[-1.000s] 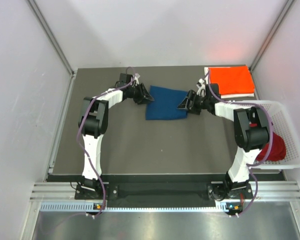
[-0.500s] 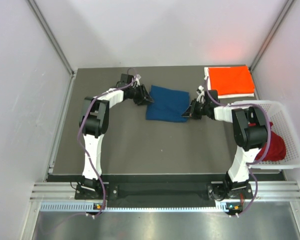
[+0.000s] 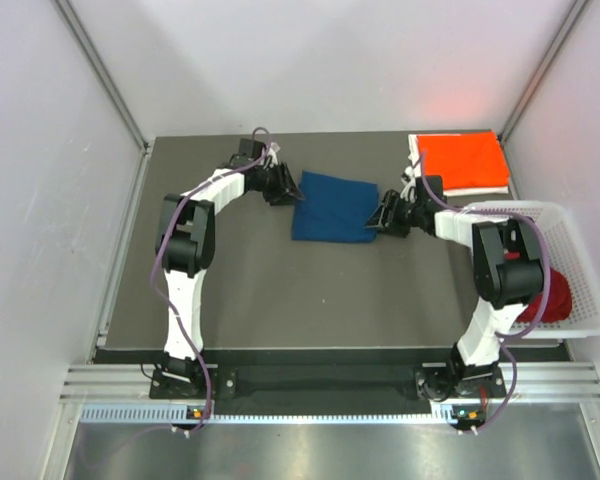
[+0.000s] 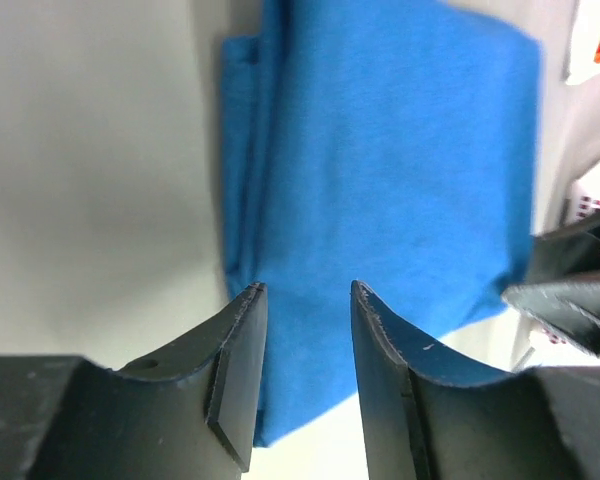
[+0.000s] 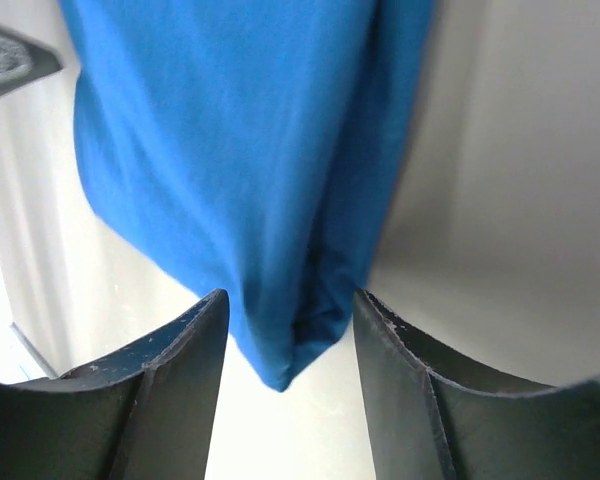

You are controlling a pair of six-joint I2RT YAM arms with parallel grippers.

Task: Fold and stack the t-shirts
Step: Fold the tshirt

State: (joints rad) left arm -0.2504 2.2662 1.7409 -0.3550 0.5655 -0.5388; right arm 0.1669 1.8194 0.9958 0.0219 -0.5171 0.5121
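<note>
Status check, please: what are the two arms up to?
Open: left gripper, right gripper, flanking folded blue shirt. Far right, orange shirt folded. Nothing blocking.

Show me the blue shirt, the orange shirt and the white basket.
blue shirt (image 3: 332,207), top external view, middle of the folded cloth.
orange shirt (image 3: 462,162), top external view, middle of its top face.
white basket (image 3: 581,266), top external view, its right lattice wall.

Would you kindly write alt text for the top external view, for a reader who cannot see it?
A folded blue t-shirt lies on the table, the left gripper at its left edge and the right gripper at its right edge. A folded orange-red t-shirt sits far right; a dark red t-shirt lies in a white basket.
</note>
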